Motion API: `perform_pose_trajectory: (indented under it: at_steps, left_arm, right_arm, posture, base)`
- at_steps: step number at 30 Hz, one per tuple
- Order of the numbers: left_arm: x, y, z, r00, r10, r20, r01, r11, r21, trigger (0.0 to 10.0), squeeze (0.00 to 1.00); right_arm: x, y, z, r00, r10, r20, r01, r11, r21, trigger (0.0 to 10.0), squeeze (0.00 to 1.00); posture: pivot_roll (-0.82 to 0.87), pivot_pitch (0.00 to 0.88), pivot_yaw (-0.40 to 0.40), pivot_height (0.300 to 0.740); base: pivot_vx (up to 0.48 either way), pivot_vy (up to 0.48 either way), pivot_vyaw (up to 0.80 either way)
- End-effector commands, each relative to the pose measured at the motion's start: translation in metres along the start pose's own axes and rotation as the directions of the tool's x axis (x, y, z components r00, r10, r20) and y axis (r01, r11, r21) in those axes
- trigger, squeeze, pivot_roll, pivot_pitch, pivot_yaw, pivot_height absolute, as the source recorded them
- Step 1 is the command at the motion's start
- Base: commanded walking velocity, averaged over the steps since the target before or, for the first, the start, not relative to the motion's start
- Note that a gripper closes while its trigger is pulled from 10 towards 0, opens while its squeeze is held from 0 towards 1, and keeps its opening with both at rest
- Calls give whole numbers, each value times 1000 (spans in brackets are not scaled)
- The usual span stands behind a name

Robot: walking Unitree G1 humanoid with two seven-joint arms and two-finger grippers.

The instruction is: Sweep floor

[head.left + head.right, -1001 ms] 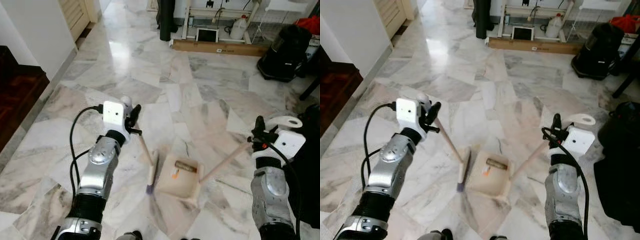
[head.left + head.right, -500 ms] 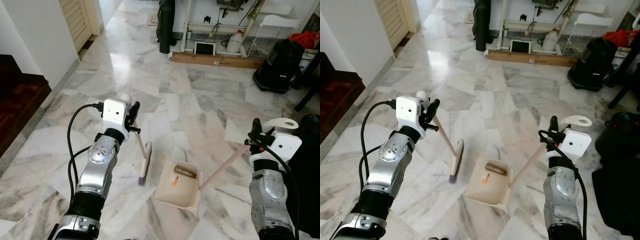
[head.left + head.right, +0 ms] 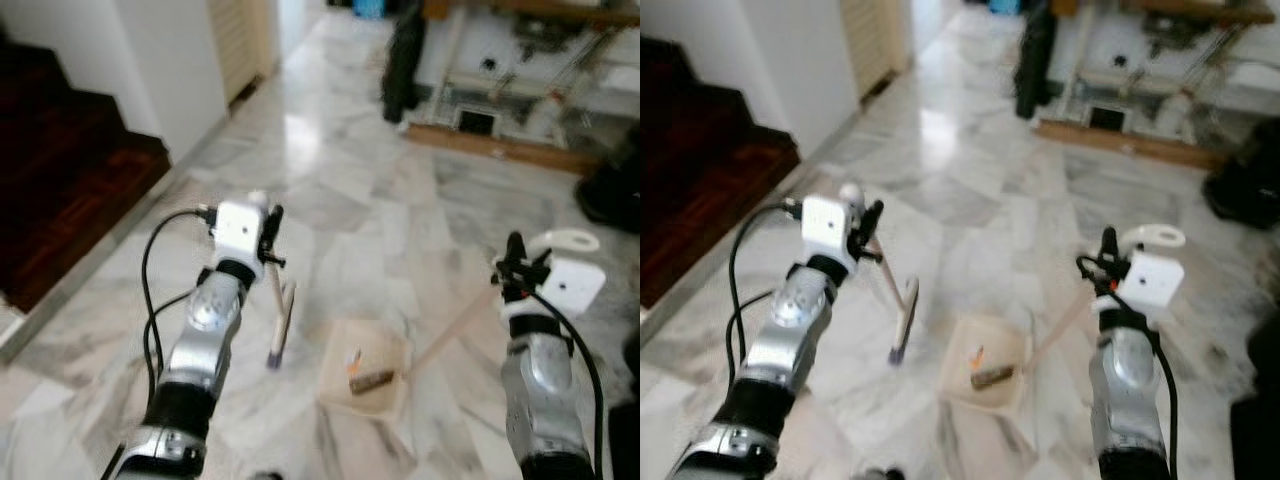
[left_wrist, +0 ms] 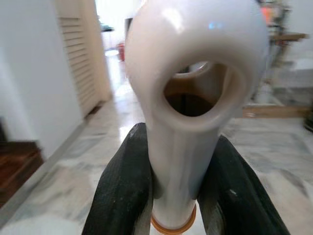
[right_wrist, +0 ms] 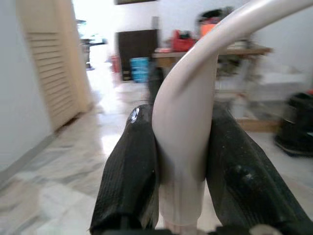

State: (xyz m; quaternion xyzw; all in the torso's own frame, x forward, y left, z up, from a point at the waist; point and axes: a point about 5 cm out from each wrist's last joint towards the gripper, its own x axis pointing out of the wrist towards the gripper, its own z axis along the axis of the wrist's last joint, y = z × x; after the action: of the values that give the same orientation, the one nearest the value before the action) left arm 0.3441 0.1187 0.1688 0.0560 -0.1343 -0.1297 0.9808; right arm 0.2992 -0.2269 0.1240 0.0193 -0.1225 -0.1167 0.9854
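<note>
Left hand (image 3: 268,232) clamped on brush (image 3: 282,318) handle, brush head just left of dustpan (image 3: 365,368). Right hand (image 3: 513,268) clamped on dustpan handle.

Risk: tilting the dustpan spills its 2 bits of debris.

Marble floor (image 3: 330,190), glossy; dark stairs (image 3: 70,160) far left of dustpan.

Floor (image 3: 400,215): polished marble, glossy, grey-veined. Broom handle (image 4: 188,122) and dustpan handle (image 5: 188,122): smooth glossy cream plastic, clamped between matt black textured fingers (image 5: 129,166). Dustpan (image 3: 365,365): matt beige plastic.
</note>
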Motion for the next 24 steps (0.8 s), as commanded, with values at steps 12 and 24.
perform_pose_trajectory:
  at_steps: [12, 24]
  left_arm:
    - [8, 0, 13, 998, 5, 60, -6, 1000, 22, 10000, 0]
    - [6, 2, 10, 999, 16, 42, -17, 999, 33, 10000, 0]
  right_arm:
    - [7, 5, 18, 998, 0, 69, -2, 1000, 26, 10000, 0]
    - [7, 7, 18, 998, 2, 63, -4, 999, 32, 10000, 0]
  posture:
    - [64, 71, -21, 740]
    - [72, 98, -23, 740]
  base:
    - [0, 0, 800]
    - [0, 0, 800]
